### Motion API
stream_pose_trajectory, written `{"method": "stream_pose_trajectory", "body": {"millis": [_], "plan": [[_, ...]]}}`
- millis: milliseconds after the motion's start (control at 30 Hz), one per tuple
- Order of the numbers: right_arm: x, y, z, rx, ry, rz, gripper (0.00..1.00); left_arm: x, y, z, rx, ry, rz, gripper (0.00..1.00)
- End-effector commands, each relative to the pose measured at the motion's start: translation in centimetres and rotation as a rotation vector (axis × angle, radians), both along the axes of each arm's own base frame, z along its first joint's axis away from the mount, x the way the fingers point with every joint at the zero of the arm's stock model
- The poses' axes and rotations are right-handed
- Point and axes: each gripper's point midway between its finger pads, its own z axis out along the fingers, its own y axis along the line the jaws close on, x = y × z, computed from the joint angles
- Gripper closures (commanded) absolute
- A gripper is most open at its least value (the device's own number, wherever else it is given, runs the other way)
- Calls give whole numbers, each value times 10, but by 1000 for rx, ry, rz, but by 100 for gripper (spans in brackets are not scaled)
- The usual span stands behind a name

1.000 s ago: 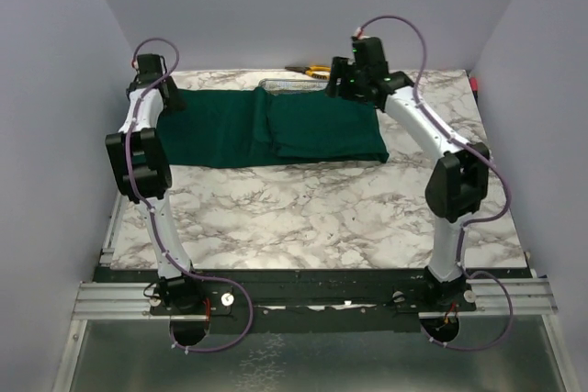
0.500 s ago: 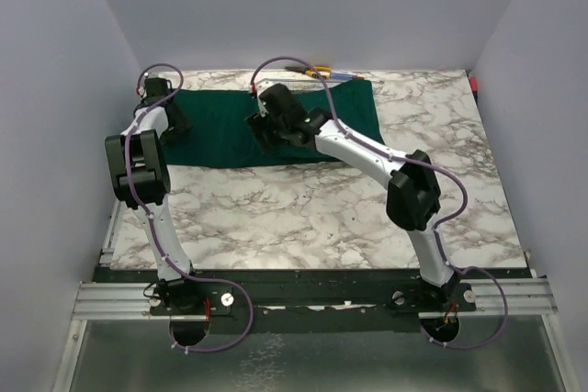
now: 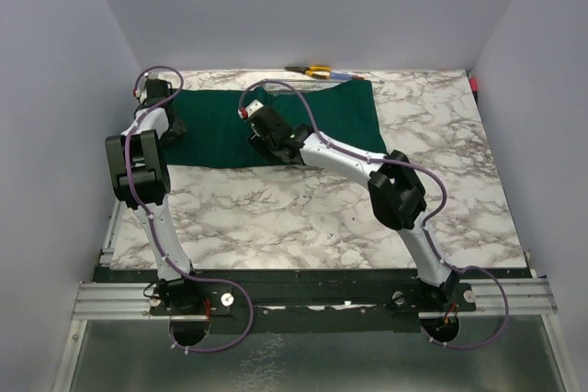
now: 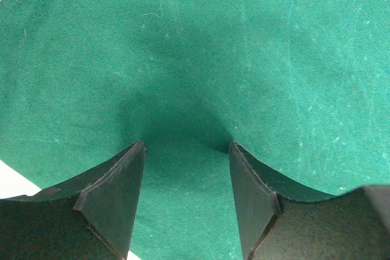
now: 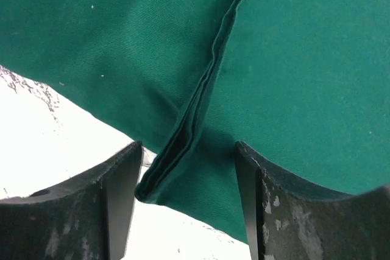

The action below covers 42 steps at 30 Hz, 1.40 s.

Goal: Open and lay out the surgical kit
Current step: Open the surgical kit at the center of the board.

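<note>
- Dark green cloth wrap (image 3: 220, 130) of the surgical kit: lies spread under both my claws, on the far part of the white marble-patterned table (image 3: 322, 218). It is folded over itself. A layered fold edge (image 5: 195, 114) runs up between my right fingers and ends in a corner just ahead of them.
- Kit contents: a metal mesh tray shows at the wrap's far edge; the rest presumably under the cloth.
- Step in hand, as I judge it: unfolding the wrap. The kit is not yet open.
- Next move calls for: bringing the right claw down on that corner, pinching only the upper layers, and drawing them away from the left claw while the left one pins its end.
- Right claw (image 5: 187, 150): jaws wide, straddling the fold's corner, holding nothing.
- Left claw (image 4: 187, 147): jaws wide over plain cloth, holding nothing. I cannot tell whether the tips touch it.
- Right arm: stretched low, forward and across toward my left, wrist over the wrap's middle.
- Left arm: elbow raised, forearm reaching to the wrap's left end.
- Yellow-handled tool (image 3: 317, 70): beyond my right claw, past the wrap's far edge.
</note>
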Motion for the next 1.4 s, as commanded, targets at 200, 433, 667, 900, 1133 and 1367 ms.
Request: {"method": "stream_pose_trajectory", "body": {"millis": [200, 433, 667, 900, 1133, 1367], "plan": [[1, -9, 15, -72, -114, -45, 66, -9, 8, -5, 26, 39, 17, 41], [-2, -12, 50, -32, -151, -33, 99, -8, 3, -6, 4, 36, 6, 41], [-8, -13, 73, -5, -152, 19, 99, -7, 0, -7, -13, 32, -7, 41], [19, -70, 74, -30, -105, -103, 99, -7, -2, -11, -23, 39, -12, 41], [45, -176, 80, -94, -122, -309, 99, -6, -5, -10, -36, 34, -18, 41], [38, -329, 50, -275, -99, -632, 99, -3, -6, -9, -44, 31, -34, 41]]}}
